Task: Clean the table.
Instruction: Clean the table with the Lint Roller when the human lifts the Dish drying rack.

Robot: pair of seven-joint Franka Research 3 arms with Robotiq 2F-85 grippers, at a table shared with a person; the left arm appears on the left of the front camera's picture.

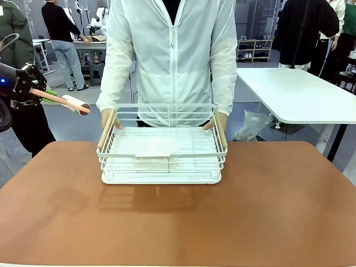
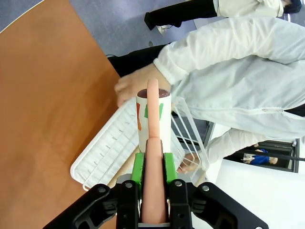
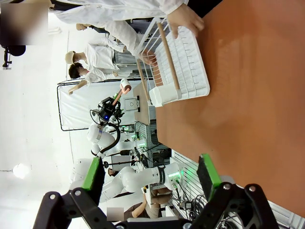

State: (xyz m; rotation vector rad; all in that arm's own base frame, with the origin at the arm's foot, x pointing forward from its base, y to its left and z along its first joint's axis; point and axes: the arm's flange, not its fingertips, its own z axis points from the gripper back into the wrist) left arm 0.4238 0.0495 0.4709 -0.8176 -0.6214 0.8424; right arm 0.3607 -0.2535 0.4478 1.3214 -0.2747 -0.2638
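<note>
The reddish-brown table (image 1: 278, 211) spreads across the front view. My left gripper (image 1: 26, 88) hangs at the far left, off the table's edge, shut on the pink handle of a lint roller (image 1: 75, 104) whose white roll points toward the person. In the left wrist view the green pads (image 2: 138, 167) clamp the handle, with the roller (image 2: 153, 119) held above the table (image 2: 43, 95). My right gripper (image 3: 150, 174) is open with nothing between its fingers, over the table (image 3: 257, 95).
A white wire rack (image 1: 161, 172) stands mid-table, and the person grips its wooden side handles with both hands (image 1: 108, 119). A flat white tray (image 1: 156, 147) lies under it. A white-topped table (image 1: 300, 94) stands at the back right.
</note>
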